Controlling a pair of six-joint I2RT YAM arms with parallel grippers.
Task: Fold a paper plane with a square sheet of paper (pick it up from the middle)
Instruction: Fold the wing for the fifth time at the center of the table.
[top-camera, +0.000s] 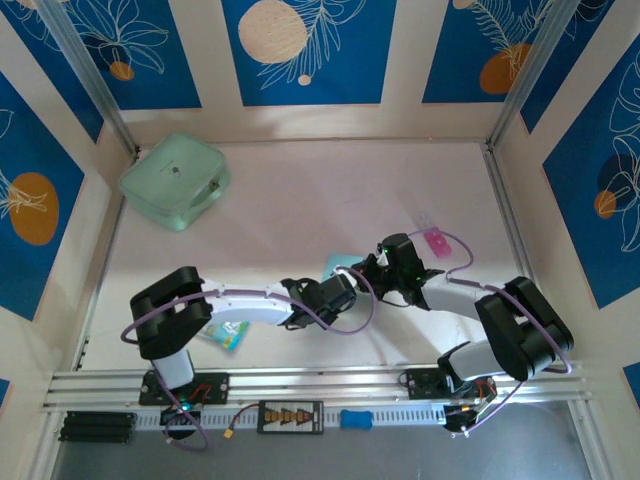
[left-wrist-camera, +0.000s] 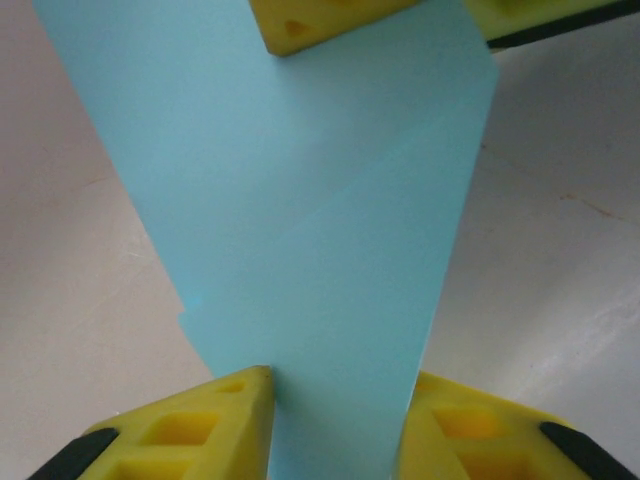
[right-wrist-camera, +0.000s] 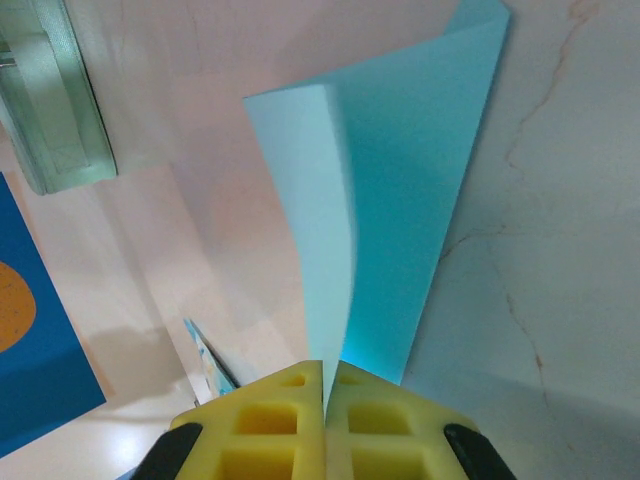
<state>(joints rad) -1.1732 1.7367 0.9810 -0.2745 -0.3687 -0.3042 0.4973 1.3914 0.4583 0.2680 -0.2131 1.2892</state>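
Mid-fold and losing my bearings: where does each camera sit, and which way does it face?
Top external: above and behind the robot, looking down on the table; left arm and right arm meet at the paper.
Left wrist: on the left arm, looking along the left hand, its jaws apart with paper between them.
Right wrist: on the right arm, looking along the right hand, shut on the paper; green pouch upper left.
Shared: paper in all three; pouch in top and right wrist.
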